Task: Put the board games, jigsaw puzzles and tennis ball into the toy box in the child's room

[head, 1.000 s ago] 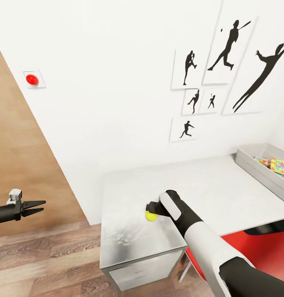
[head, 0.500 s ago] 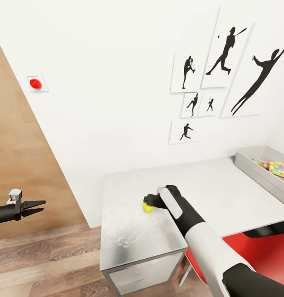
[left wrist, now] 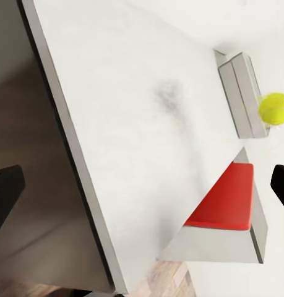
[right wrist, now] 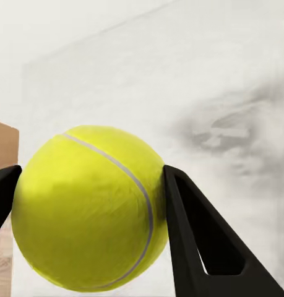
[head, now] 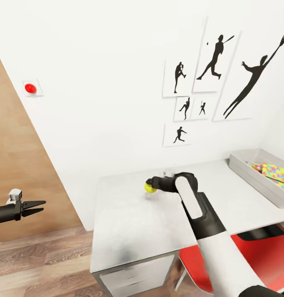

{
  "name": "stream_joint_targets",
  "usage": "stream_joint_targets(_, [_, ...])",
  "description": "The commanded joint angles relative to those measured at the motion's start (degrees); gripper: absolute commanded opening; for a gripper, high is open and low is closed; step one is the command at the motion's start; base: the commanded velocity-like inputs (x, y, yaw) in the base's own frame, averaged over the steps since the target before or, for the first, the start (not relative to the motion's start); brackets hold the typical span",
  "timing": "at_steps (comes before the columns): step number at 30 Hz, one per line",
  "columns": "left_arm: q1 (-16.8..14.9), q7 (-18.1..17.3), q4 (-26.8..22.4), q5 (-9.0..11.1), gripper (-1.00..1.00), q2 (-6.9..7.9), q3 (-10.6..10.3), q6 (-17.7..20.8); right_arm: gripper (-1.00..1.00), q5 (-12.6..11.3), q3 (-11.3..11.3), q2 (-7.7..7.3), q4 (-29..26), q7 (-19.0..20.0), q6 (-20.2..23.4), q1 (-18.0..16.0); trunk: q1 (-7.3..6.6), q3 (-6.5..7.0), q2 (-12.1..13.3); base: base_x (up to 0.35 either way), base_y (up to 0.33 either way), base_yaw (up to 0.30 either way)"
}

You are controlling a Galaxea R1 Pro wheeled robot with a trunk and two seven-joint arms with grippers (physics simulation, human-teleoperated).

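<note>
Right wrist view shows our right fingers (right wrist: 185, 216) clamped across the ball (right wrist: 89, 207) just above the desk (head: 133, 222); light, fuzzy and round, it should hold best gripped across its middle.

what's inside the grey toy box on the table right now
Inside the toy box lies a pastel jigsaw puzzle over other colourful items. What lies beneath is covered, and the box's near end is cut off by the picture edge.
</note>
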Motion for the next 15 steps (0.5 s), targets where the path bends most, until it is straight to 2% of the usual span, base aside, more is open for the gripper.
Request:
stream_joint_targets(1, [-0.1,-0.4,0.0,-0.6,1.00,-0.01,0.3,0.6,-1.00,-1.1,-1.6,-0.41,-3.3,-0.8,0.6,0.7,0.03,0.01,-0.1,0.000,-0.295,0.000])
stream_joint_targets(3, [-0.1,-0.4,0.0,-0.6,1.00,-0.01,0.3,0.5,-1.00,-1.3,-4.3,-0.95,-8.3,-0.9,1.3,2.0,0.03,0.19,-0.1,0.000,-0.300,0.000])
stream_joint_targets(5, [-0.1,-0.4,0.0,-0.6,1.00,-0.01,0.3,0.2,-1.00,-1.4,-5.9,-1.17,-10.9,-0.9,1.7,3.2,0.03,0.38,-0.1,0.000,-0.303,0.000])
stream_joint_targets(12, [-0.1,-0.4,0.0,-0.6,1.00,-0.01,0.3,-0.2,-1.00,-1.3,-7.0,-1.32,-12.8,-0.9,1.9,4.7,0.03,1.04,-0.1,0.000,-0.305,-0.032])
stream_joint_targets(15, [-0.1,-0.4,0.0,-0.6,1.00,-0.01,0.3,-0.3,-1.00,-1.3,-8.4,-1.32,-12.9,-0.9,1.9,4.8,0.03,1.33,-0.1,0.000,-0.306,-0.059])
